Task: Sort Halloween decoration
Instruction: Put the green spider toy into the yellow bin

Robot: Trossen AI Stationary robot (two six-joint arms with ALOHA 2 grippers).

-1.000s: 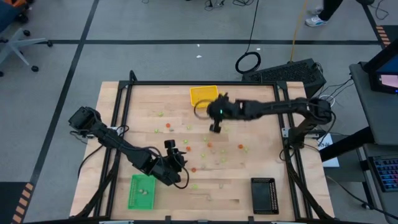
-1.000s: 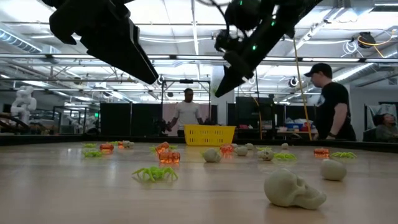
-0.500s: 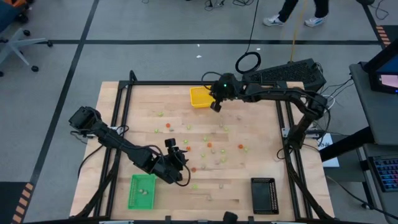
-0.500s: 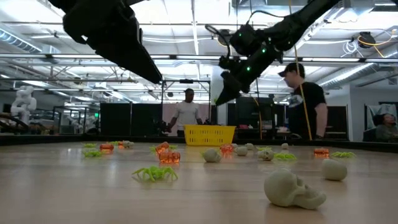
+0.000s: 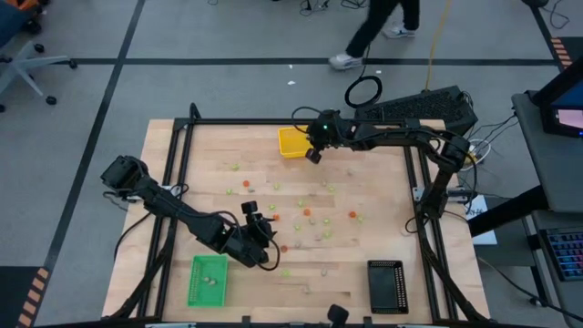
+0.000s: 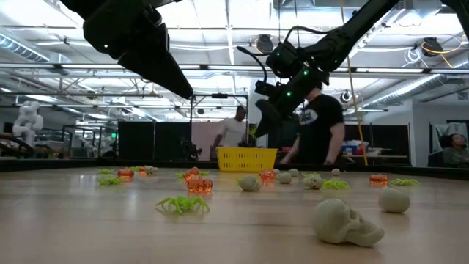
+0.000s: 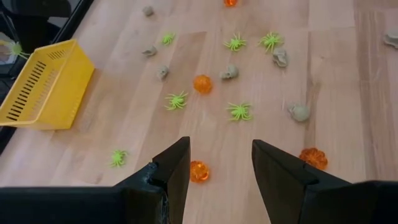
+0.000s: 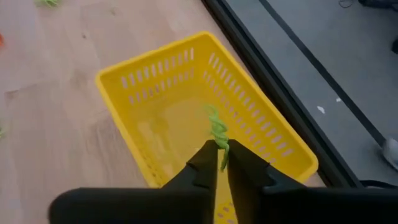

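Observation:
Small Halloween decoration pieces lie scattered on the wooden table (image 5: 383, 228): orange pumpkins (image 7: 202, 83), light green spiders (image 7: 239, 111) and pale skulls (image 6: 344, 222). My right gripper (image 8: 219, 149) hangs over the yellow basket (image 5: 291, 142) at the table's far edge, shut on a light green spider (image 8: 217, 129). My left gripper (image 7: 221, 152) stands open above the table near the green tray (image 5: 208, 279). An orange pumpkin (image 7: 199, 170) lies on the wood below the gap between its fingers, untouched. My right gripper pinches the green spider (image 8: 219, 142) between its two fingertips, by one end. The fingers slant down from the table's right side. The spider sticks out past the tips, lifted clear above the inside of the yellow basket (image 8: 161, 118).
A black tray (image 5: 386, 286) stands near the front right, and the green tray holds a few pieces. A black frame (image 5: 273, 121) runs round the table. A person walks on the floor beyond the far edge (image 5: 373, 32).
My right gripper has gone from the middle of the table toward the far edge, sinking a little, and now hangs over the yellow basket. Behind the table a person has walked toward the left.

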